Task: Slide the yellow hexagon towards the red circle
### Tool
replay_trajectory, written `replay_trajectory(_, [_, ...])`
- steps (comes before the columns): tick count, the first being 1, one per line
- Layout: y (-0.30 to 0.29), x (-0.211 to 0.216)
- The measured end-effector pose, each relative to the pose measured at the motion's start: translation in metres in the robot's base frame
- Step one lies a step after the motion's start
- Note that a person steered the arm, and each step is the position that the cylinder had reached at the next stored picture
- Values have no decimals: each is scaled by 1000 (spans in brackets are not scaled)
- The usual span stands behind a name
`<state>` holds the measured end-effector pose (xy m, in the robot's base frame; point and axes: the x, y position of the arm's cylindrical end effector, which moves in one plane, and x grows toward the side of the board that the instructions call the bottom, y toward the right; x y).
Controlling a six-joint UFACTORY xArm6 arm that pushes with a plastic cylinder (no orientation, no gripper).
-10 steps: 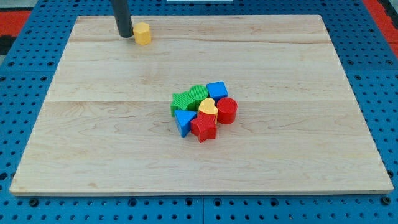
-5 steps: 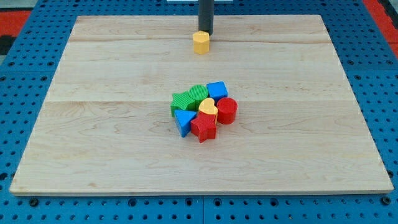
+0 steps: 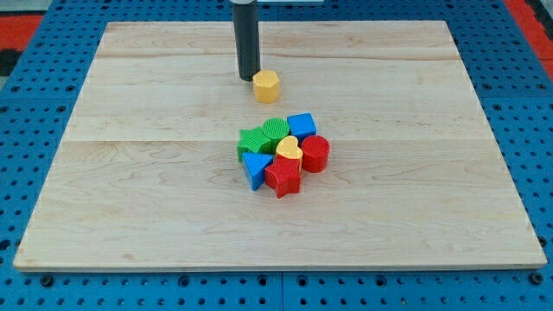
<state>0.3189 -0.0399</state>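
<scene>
- Claw there is none on this arm: it ends in a straight dark rod, and my tip (image 3: 249, 79) rests on the bench (image 3: 130, 199) just beside the yellow hexagon (image 3: 265, 86), on its upper-left side, so close that I cannot tell whether the two touch.
- Nearest the view's bottom, the lower half of the wooden bench lies bare, with a blue pegboard (image 3: 52, 294) showing around its edges.
- Next, around the bench's middle, a tight cluster of blocks sits packed together, each touching its neighbours.
- At the cluster's lower edge are a red star-like block (image 3: 282, 177) and, to its left, a blue triangle (image 3: 254, 168).
- Just above them a yellow heart (image 3: 289, 148) sits in the middle, with the red circle (image 3: 315, 154) touching it on the view's right.
- Behind these come a green block (image 3: 252, 140) on the left whose shape I cannot make out, a rounder green block (image 3: 276, 131) beside it, and a blue cube (image 3: 301, 125) at the upper right.
- Farther up, the yellow hexagon stands alone, apart from the cluster, above and to the left of the red circle.
- Farthest, the rod rises from my tip out of the view's top.
</scene>
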Motion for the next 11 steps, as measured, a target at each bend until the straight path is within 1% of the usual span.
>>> replay_trajectory(1, [8, 0])
replay_trajectory(2, [-8, 19])
replay_trajectory(3, [-8, 38])
replay_trajectory(4, [13, 24])
replay_trajectory(5, [35, 1])
replay_trajectory(7, [118, 15])
replay_trajectory(8, [135, 33])
replay_trajectory(9, [150, 63])
replay_trajectory(11, [194, 53])
